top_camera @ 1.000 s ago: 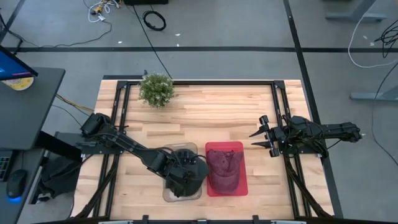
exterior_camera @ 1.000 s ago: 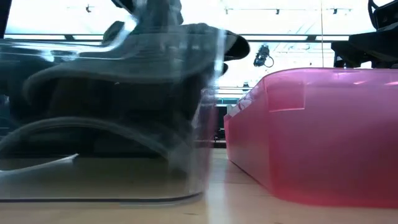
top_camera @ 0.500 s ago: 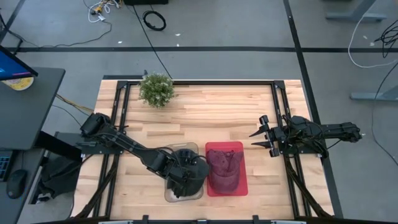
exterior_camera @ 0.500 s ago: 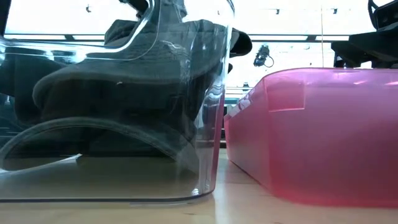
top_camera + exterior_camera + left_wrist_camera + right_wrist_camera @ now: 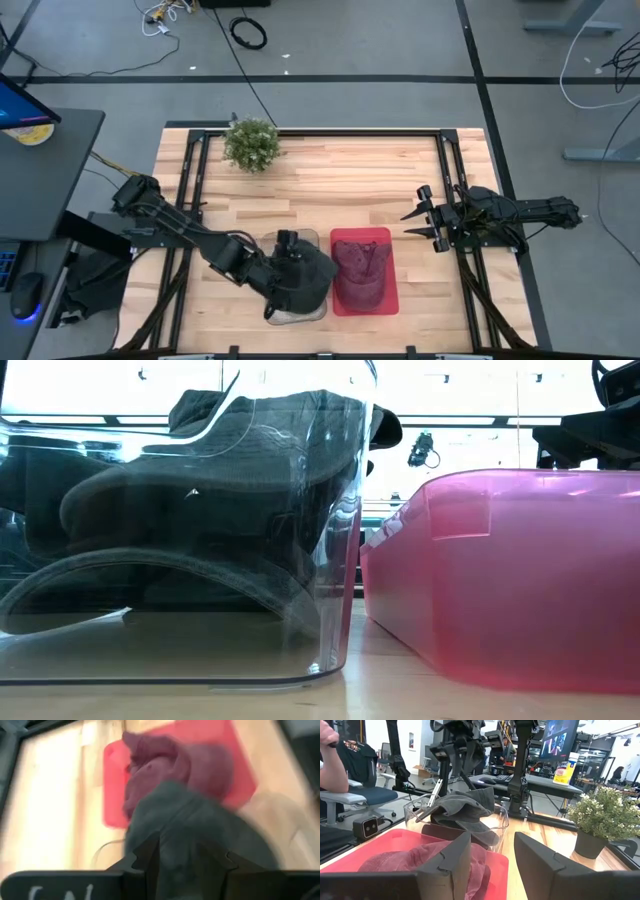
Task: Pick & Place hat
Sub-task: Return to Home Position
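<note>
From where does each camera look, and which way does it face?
High: overhead, straight down on table; left arm over clear bin, right arm aside.
Low: table height, facing clear bin, red bin; right fingers show.
Left wrist: above black cap, red cap; left fingers show.
Right wrist: toward bins, plant; right fingers show.
Shared: red bin, everywhere.

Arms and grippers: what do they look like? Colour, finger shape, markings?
The left arm and right arm are black, slim jointed links. The left gripper and right gripper each have two dark, flat, angular fingers. White lettering, unreadable, sits on the left wrist's bar.
</note>
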